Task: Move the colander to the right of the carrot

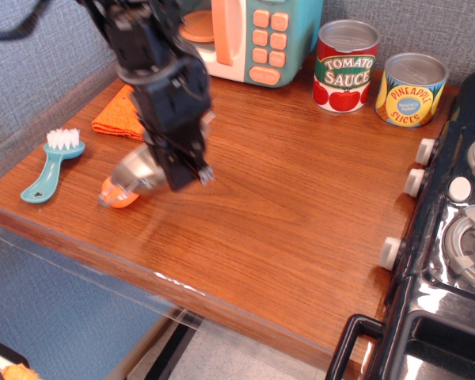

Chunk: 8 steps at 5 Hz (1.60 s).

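Note:
My gripper is shut on the colander, a shiny steel bowl that shows to the left of the fingers near the table's front left. The colander is tilted and seems lifted off the wood. It overlaps the carrot, of which only a small orange part shows below the bowl's lower left edge. The black arm reaches down from the top left and hides most of the bowl's right side.
A blue brush lies left of the carrot. An orange cloth lies behind, partly hidden by the arm. A toy microwave, a tomato sauce can and a pineapple can stand at the back. A toy stove borders the right edge.

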Each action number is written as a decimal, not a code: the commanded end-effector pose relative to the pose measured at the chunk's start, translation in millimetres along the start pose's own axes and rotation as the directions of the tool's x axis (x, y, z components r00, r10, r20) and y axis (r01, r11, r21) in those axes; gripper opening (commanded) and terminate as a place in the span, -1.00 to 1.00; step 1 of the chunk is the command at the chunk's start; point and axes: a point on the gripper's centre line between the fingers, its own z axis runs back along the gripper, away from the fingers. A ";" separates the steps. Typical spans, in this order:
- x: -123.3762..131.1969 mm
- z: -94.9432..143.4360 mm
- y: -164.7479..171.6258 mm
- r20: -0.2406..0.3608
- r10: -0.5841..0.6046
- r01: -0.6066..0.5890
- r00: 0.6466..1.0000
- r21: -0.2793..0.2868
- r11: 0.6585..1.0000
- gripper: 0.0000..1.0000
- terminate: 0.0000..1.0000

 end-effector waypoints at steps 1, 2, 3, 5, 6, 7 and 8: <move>-2.6 -3.1 -22.7 0.027 -0.176 0.177 0.984 -0.027 0.984 -1.00 -1.00; -4.6 -15.9 -34.1 0.014 -0.263 0.263 0.965 -0.068 0.962 -1.00 -1.00; -7.3 -22.7 -35.9 -0.005 -0.281 0.280 0.960 -0.094 0.955 -1.00 -1.00; -12.2 -28.0 -33.9 -0.039 -0.281 0.277 0.959 -0.096 0.956 1.00 -1.00; -13.2 -29.1 -36.0 -0.038 -0.266 0.257 0.963 -0.151 0.954 1.00 -1.00; -29.6 0.6 -38.0 -0.031 -0.282 0.271 0.959 -0.201 0.941 1.00 -1.00; -39.7 28.9 -20.3 -0.003 -0.053 0.052 0.999 -0.153 0.987 1.00 -1.00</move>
